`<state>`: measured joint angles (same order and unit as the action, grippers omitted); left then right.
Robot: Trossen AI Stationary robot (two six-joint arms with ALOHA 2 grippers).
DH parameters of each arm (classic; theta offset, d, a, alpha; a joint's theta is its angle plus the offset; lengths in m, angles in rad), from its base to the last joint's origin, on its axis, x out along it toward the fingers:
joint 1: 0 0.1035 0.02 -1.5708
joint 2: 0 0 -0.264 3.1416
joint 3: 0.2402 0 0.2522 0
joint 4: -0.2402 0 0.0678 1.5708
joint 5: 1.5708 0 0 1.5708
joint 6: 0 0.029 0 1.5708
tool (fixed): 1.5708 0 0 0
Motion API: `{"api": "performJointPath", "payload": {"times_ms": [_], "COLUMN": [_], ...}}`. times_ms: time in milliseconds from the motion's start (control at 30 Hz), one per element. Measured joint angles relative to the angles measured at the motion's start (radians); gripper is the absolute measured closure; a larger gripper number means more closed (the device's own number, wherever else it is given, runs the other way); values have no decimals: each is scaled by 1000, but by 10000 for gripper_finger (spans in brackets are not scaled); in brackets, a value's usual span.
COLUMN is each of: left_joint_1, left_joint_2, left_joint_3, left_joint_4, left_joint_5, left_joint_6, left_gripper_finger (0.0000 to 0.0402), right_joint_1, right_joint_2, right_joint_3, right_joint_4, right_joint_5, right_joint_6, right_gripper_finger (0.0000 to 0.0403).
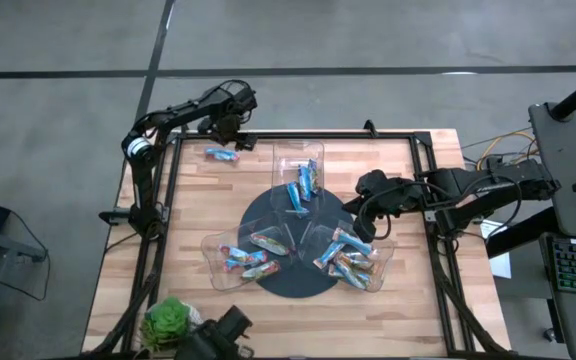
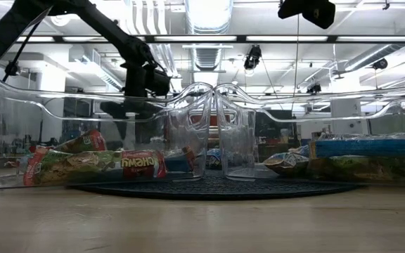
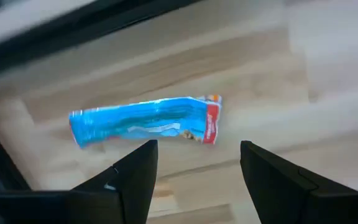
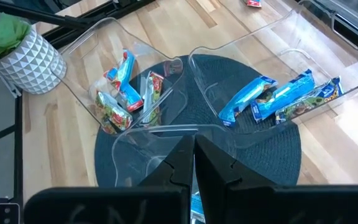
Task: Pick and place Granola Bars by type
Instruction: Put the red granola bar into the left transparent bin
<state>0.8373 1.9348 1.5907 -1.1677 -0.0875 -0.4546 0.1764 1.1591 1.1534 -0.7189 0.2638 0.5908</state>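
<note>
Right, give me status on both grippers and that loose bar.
Left gripper open above loose blue bar. Right gripper shut over the trays. Nothing blocking the bar.

A: Was there room beneath the left gripper (image 3: 194, 165)?

B: Yes. Its fingers stood apart over bare table (image 1: 408, 180), with one blue bar (image 3: 146, 119) lying just ahead of them and nothing else close by.

A: And the right gripper (image 4: 194, 163)?

B: Its fingers were closed above a round dark mat (image 4: 194, 81). Three clear trays (image 4: 166, 68) crowded the mat ahead, their walls rising in the way; a potted plant (image 4: 17, 46) stood beyond them.
</note>
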Motion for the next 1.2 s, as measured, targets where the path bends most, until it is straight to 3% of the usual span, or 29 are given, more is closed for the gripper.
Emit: {"api": "performJointPath", "payload": {"times_ms": [367, 467, 567, 767, 1200], "left_joint_1": [-98, -118, -124, -124, -128], "left_joint_2": [-5, -6, -3, 2, 6], "left_joint_3": [6, -27, -78, -161, -174], "left_joint_4": [3, 21, 38, 33, 130], "left_joint_5": [79, 85, 52, -163, -198], "left_joint_6": [778, 917, 932, 966, 1030], "left_gripper_finger": [191, 191, 191, 191, 209], "right_joint_1": [-1, -1, -1, -1, -1], "right_joint_2": [0, 0, 0, 0, 0], "right_joint_3": [0, 0, 0, 0, 0], "right_joint_4": [-1, -1, -1, -1, -3], "right_joint_5": [-3, -4, -10, -10, -10], "right_joint_6": [25, 64, 100, 106, 109], "right_gripper_finger": [394, 394, 394, 394, 394]}}
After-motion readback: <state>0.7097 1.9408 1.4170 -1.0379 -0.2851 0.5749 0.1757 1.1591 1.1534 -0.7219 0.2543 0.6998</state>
